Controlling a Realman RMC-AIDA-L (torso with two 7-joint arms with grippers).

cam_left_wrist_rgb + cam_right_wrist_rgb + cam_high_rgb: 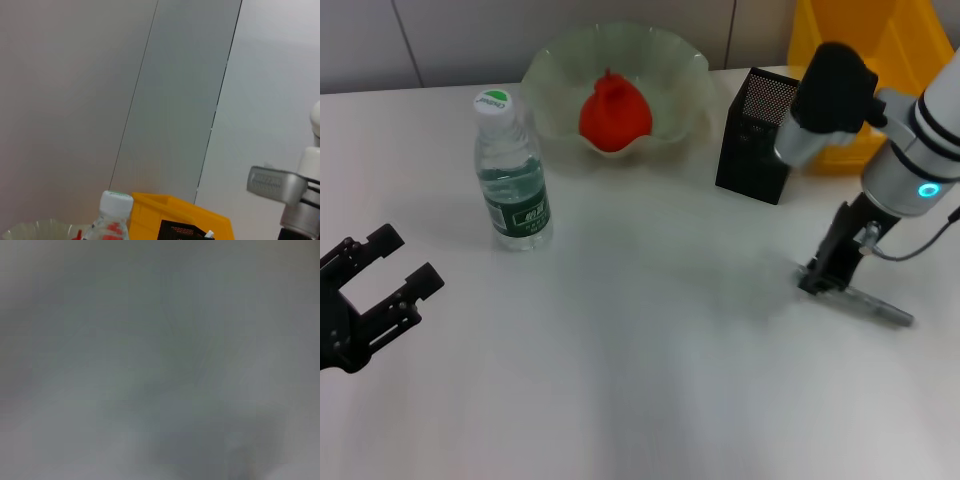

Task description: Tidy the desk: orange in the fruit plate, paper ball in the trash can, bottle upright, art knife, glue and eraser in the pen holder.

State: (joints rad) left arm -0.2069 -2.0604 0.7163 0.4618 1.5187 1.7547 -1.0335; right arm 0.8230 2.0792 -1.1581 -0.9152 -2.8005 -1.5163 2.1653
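The right gripper (817,280) is down at the surface (640,380) at about four o'clock from the middle of the head view, its fingers at the near end of a slim grey tool, most likely the art knife (873,305). Whether they are clamped on it or merely touching cannot be told; the right wrist view shows only a blur.

The art knife lies flat, its long axis running from ten o'clock, under the gripper, to four o'clock, where its free end points toward the surface's right edge. It looks light, stiff and narrow, with a smooth body that could slip or pivot if pinched at one end. A hold across its width nearer the middle would probably keep it from swinging when lifted. Which end carries the blade is too small to tell, so it deserves care.

The pen holder (757,135), a black mesh cup, stands at eleven o'clock from the knife, just left of the yellow trash can (880,60). The knife would need tipping upright to drop in.

The orange (615,115) sits in the fruit plate (550,75), and the bottle (510,175) stands upright. The left gripper (395,285) hovers at eight o'clock, fingers apart, holding nothing.
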